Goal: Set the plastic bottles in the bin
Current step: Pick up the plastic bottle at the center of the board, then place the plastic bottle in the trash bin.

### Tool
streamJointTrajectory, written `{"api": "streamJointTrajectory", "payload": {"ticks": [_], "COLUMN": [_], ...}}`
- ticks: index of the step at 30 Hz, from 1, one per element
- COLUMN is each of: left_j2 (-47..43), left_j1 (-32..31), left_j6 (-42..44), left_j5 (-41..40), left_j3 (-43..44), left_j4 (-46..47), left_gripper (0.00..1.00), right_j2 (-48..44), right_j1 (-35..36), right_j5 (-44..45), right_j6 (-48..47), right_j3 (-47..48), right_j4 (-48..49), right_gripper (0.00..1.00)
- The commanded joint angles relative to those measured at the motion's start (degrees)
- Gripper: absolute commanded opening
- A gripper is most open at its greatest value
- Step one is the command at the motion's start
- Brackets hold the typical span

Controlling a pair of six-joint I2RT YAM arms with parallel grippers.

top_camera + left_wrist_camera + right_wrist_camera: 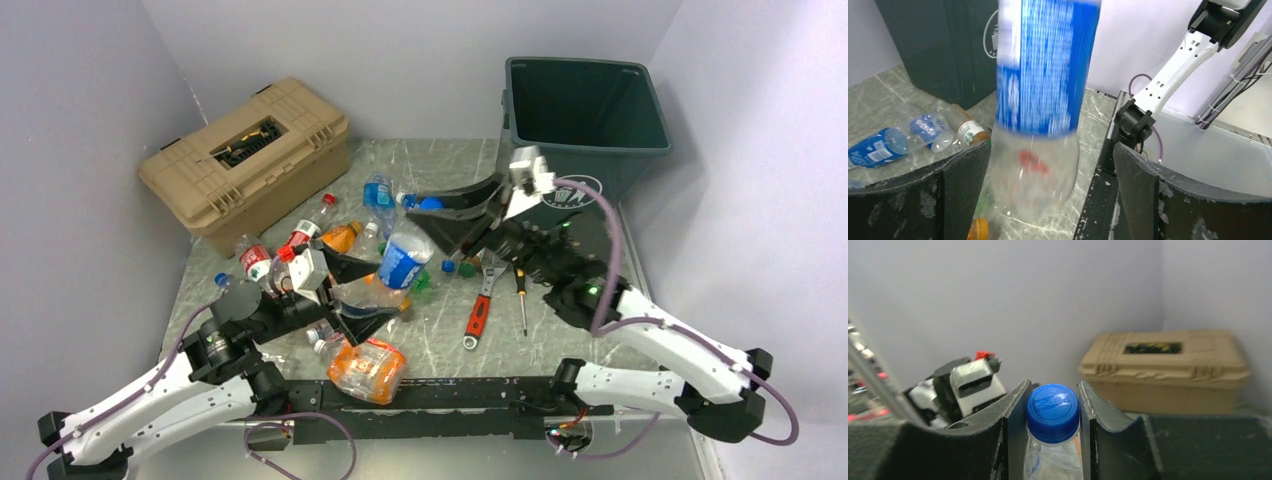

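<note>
Over grey marbled tabletop strewn with crushed bottles: pinching the blue cap of a clear, blue-labelled plastic bottle between right gripper fingers, hanging it between left gripper fingers, spread wide. Seemingly starting the carry; next needing lifting over the tall dark green plastic bin, well apart behind.

No word or number can be read. The one clear sign is a white litter symbol on the front of the dark green bin, at two o'clock in the top view. Raised lettering on a blue cap and white print on a blue label are too blurred to read.
</note>
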Motion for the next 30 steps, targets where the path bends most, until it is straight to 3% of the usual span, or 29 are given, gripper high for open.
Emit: {"api": "streamJointTrajectory", "payload": {"ticks": [1,3,6,8,10,13,16,23,30], "left_j2": [-2.6,-4.1,-5.5,-5.6,-5.3,-4.3,-3.9,-3.5,-3.2], "left_j1": [-0.4,-0.4,-0.5,-0.5,-0.7,-0.9,-1.3,-1.9,-2.2], "left_j6": [1.2,1.4,1.6,1.7,1.8,2.1,2.6,3.0,3.5], "left_j5": [-3.9,-5.5,-7.5,-8.0,-8.1,-7.8,-7.8,-9.0,-11.4], "left_j3": [1.6,1.0,0.3,0.1,0.2,0.7,1.0,1.3,1.7], "left_j4": [0.7,0.7,1.1,1.1,1.0,0.7,0.7,-1.3,-2.3], "left_gripper": [1.00,1.00,0.99,0.99,0.99,1.00,0.99,0.99,0.99], "right_j2": [-4.5,-4.2,-2.5,0.7,5.3,10.1,14.1,27.1,32.2], "right_j1": [-0.1,-0.2,-0.3,-1.7,-7.0,-22.1,-32.9,-51.0,-62.3], "right_j5": [14.8,25.7,43.3,50.4,53.8,50.8,47.9,47.5,43.2], "right_j6": [-16.4,-24.1,-39.1,-50.8,-56.7,-43.6,-36.5,-28.3,-15.8], "right_j3": [13.0,16.2,16.5,17.1,20.3,27.1,28.7,36.6,33.8], "right_j4": [-7.9,-7.4,5.3,18.8,23.2,10.3,9.5,4.9,-0.9], "right_gripper": [0.00,0.00,0.00,0.00,0.00,0.00,0.00,0.00,0.00]}}
